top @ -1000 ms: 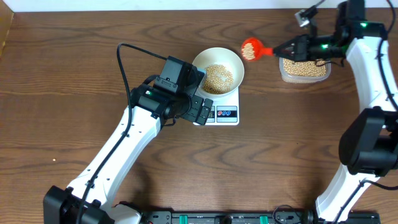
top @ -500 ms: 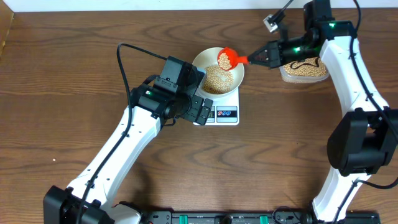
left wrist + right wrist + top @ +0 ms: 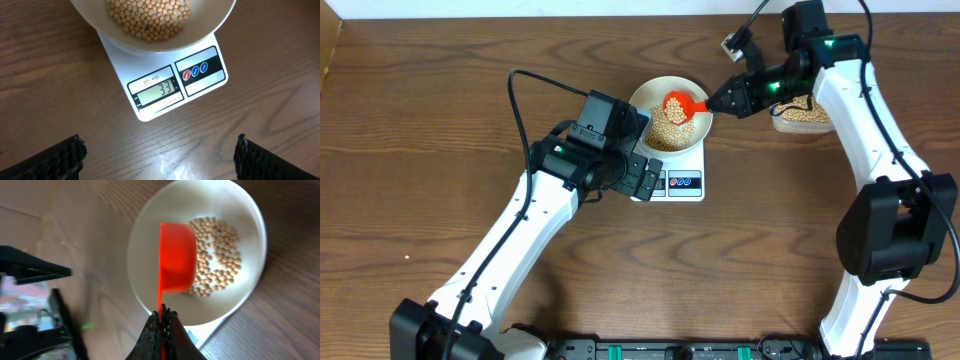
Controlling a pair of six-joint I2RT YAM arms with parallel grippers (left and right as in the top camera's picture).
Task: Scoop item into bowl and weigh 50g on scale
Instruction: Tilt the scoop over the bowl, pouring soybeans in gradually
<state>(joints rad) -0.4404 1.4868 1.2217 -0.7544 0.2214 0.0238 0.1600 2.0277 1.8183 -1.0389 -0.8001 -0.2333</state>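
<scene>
- Since a second ago, the red scoop (image 3: 680, 103) has travelled from beside the clear tub (image 3: 805, 115) to above the bowl (image 3: 645, 95) on the scale (image 3: 685, 183). The left arm has kept its place.
- Overhead: the right gripper (image 3: 725, 97) is clenched on the scoop's handle, just past the scale's far right corner. The left gripper (image 3: 645, 180) sits at the scale's near left corner. The tub lies to the right of the scale and apart from it.
- Left wrist: the fingers (image 3: 50, 160) are spread wide and grasp nothing, over the table just in front of the scale. The display reads 33. The beans (image 3: 150, 20) lie in the bowl on the scale.
- Right wrist: the scoop is tipped on its side above the bowl, with beans heaped below and beside it.
</scene>
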